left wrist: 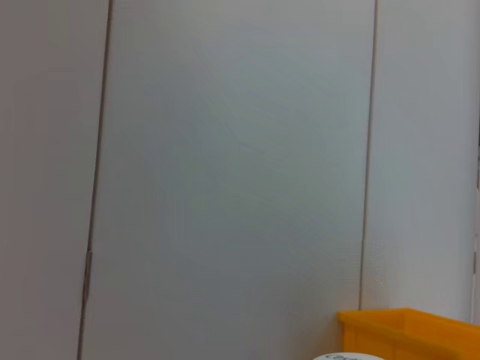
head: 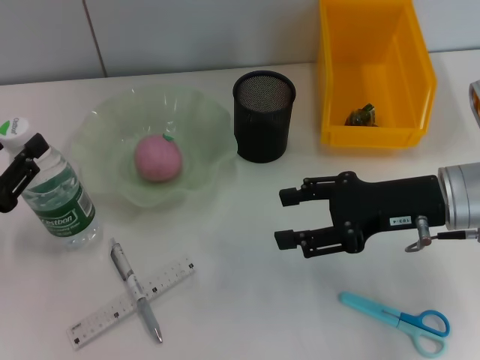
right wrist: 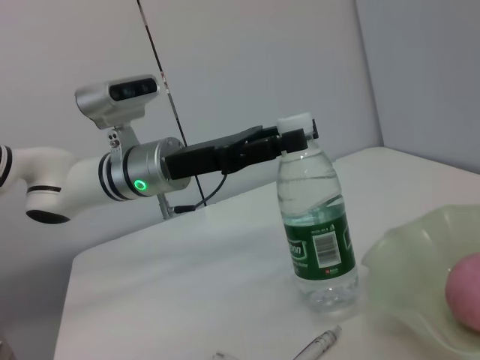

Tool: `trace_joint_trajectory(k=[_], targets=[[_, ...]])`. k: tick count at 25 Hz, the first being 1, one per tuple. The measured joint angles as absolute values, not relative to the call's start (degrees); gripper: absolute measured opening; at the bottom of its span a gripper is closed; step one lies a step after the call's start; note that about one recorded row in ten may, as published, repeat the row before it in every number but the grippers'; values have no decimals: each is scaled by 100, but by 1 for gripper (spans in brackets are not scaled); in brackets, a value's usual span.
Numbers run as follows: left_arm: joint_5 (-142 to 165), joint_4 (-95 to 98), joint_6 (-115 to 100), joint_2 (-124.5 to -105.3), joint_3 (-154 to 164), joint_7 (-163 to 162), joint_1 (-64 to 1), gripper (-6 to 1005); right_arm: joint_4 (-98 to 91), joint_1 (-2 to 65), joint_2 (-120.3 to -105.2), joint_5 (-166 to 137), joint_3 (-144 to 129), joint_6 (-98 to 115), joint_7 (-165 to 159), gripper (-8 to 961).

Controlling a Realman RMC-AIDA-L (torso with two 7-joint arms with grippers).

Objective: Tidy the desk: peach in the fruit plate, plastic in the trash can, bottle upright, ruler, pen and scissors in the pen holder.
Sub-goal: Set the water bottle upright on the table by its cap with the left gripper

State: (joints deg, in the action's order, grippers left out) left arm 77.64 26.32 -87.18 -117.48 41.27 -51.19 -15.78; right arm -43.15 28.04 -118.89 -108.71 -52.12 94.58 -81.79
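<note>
The bottle (head: 56, 195) stands upright at the desk's (head: 247, 285) left edge, and my left gripper (head: 26, 150) is shut on its neck just under the white cap; the right wrist view shows that grip (right wrist: 292, 139) on the bottle (right wrist: 319, 232). The peach (head: 158, 159) lies in the fruit plate (head: 105, 120). A small crumpled plastic piece (head: 361, 115) sits in the trash can (head: 375, 75). The pen (head: 135, 289) lies crossed over the ruler (head: 97, 319) at the front left. The scissors (head: 397, 321) lie at the front right. My right gripper (head: 289, 217) hovers open mid-desk, in front of the pen holder (head: 263, 116).
A wall runs close behind the desk. An orange and silver object (head: 475, 101) pokes in at the right edge. A corner of the trash can (left wrist: 412, 330) shows low in the left wrist view, before the wall.
</note>
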Motion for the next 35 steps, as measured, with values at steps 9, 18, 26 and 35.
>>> trace_joint_trajectory(k=[9, 18, 26, 35], targets=[[7780, 2601, -8624, -11781, 4129, -5046, -1612, 433, -4315, 2849, -11891, -10864, -5176, 9503, -8206, 753], [7781, 2601, -8665, -11786, 4145, -5067, -1634, 433, -4315, 2867, -11891, -10862, -5177, 9513, -8233, 753], [7788, 2601, -8667, -11786, 4150, -5059, -1649, 434, -4315, 2859, -11891, -10863, -5179, 9520, -8266, 753], [7788, 2601, -8669, -11793, 4156, -5050, -1660, 434, -4315, 2848, -11891, -10863, -5159, 9575, -8313, 752]])
